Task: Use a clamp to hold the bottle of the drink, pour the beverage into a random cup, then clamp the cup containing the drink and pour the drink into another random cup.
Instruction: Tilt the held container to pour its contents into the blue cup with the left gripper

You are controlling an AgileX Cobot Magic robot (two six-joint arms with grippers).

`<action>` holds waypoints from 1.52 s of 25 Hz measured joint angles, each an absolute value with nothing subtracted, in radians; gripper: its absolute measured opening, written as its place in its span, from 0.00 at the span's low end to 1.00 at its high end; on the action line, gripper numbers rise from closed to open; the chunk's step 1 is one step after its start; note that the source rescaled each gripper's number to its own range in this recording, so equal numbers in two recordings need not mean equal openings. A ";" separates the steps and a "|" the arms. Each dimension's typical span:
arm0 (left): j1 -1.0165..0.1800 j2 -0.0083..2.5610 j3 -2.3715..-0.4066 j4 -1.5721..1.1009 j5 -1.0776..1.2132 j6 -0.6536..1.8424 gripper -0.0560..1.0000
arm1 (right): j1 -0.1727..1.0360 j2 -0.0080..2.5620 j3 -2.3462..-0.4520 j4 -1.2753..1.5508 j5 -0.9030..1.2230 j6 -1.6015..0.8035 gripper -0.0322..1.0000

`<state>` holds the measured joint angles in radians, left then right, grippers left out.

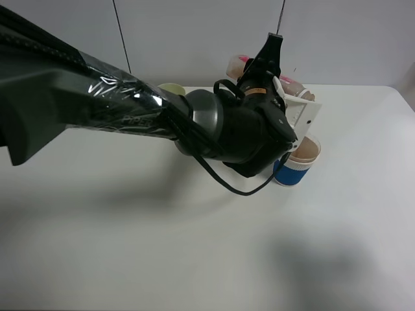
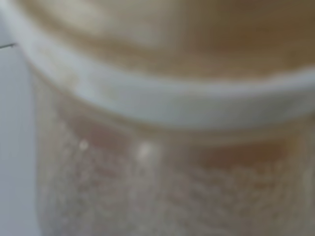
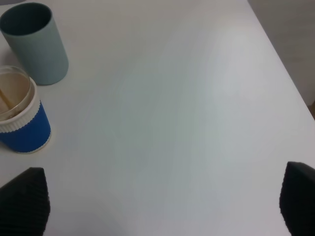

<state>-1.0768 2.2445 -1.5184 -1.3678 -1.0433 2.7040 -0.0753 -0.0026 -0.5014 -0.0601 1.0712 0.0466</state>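
Observation:
My left gripper [image 1: 284, 87], the clamp on a bulky black wrist, is shut on the bottle of the drink [image 1: 299, 87]. It holds the bottle tipped on its side just above and behind the blue-banded cup [image 1: 295, 163]. The left wrist view is filled by a blurred close-up of the translucent bottle [image 2: 162, 177] and its white rim. In the right wrist view the blue-banded cup [image 3: 20, 120] stands beside the teal tumbler [image 3: 34, 42]. My right gripper [image 3: 160, 206] is open and well away from them. I cannot make out the beverage. In the high view the arm hides the teal tumbler.
A pale yellow-green tumbler [image 1: 172, 89] stands at the back, partly behind the left arm. The white table [image 1: 162, 246] stretches wide in front, and its right edge [image 3: 283, 64] shows in the right wrist view.

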 joint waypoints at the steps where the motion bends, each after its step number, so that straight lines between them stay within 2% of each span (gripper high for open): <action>1: -1.077 2.245 -1.518 -1.364 -1.043 2.704 0.07 | -0.075 -0.003 -0.501 -0.060 1.071 0.047 0.81; 38: -1.077 2.245 -1.519 -1.303 -1.125 2.708 0.07 | -0.075 -0.003 -0.501 -0.060 1.071 0.047 0.81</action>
